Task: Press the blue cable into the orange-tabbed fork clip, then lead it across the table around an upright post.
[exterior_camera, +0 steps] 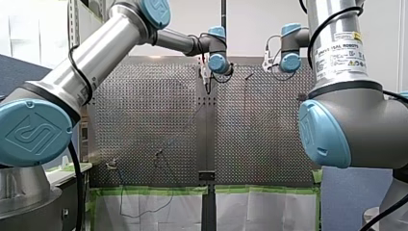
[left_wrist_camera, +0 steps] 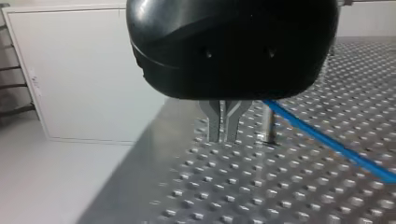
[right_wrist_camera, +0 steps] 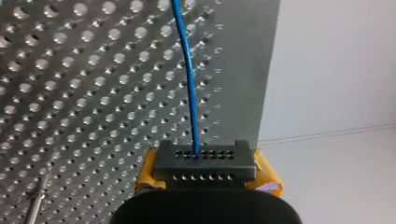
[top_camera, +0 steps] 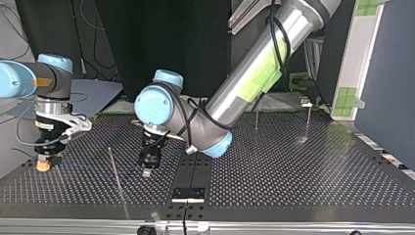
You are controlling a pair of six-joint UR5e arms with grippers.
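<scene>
blue cable (left_wrist_camera: 327,140) cut off by edge, post (left_wrist_camera: 267,127) top hidden

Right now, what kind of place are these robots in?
Probably a robotics lab test bench: my left arm and my right arm reach over a perforated metal table, a blue cable runs over it, and green tape edges it.

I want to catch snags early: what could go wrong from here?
The blue cable meets the upright post well above its foot, so it may ride up and off. My left gripper hangs close beside that post and could knock it. My right gripper holds the cable only at its fingertips; a tug might pull it free.
</scene>
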